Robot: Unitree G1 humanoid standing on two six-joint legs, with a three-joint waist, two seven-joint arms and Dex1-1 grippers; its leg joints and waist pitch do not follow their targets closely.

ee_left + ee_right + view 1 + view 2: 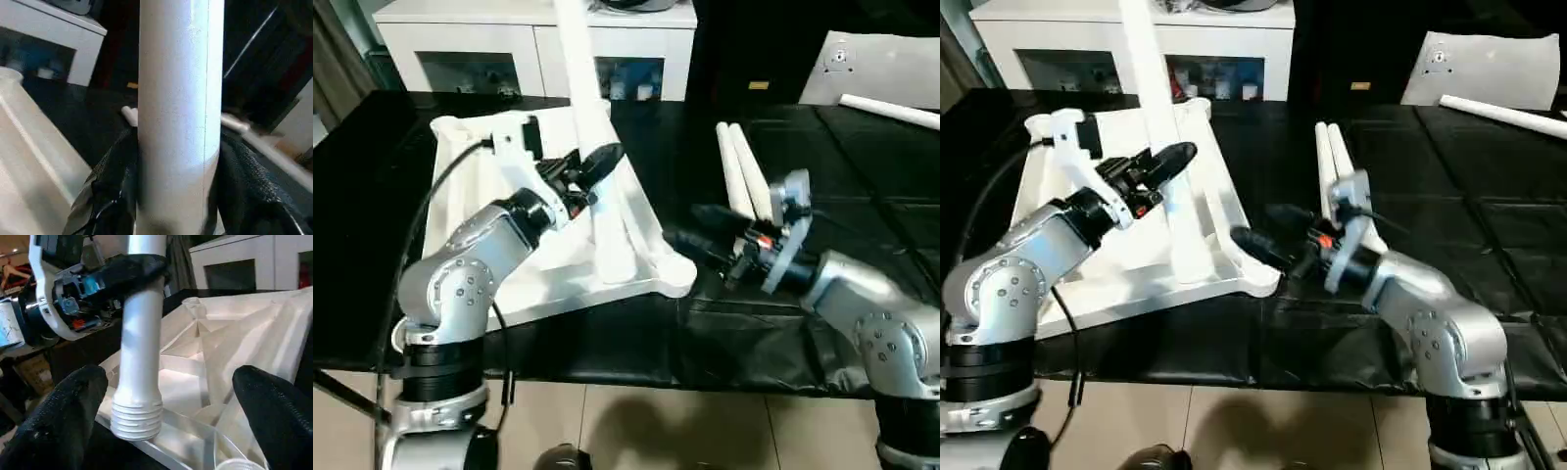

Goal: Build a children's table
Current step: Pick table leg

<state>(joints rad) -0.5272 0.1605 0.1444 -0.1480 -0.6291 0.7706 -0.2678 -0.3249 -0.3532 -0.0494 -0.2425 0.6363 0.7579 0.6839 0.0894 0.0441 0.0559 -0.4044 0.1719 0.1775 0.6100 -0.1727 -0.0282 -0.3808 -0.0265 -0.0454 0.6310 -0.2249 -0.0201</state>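
The white table top (543,284) lies upside down on the black-covered bench, ribbed underside up. My left gripper (594,164) is shut on a long white leg (579,78), held nearly upright over the top. The leg (178,112) fills the gap between the left fingers. Its threaded end (137,418) hangs just over the ribs near the top's front rim, short of the corner socket (234,464). My right gripper (1263,227) stands open beside the top's front right corner (675,274), its fingers (63,421) pointing toward the leg's lower end without touching it.
Two loose white legs (744,171) lie side by side on the black cover right of the top. Another leg (891,111) lies at the far right back, near a pale panel (871,64). A white cabinet (538,39) stands behind the bench.
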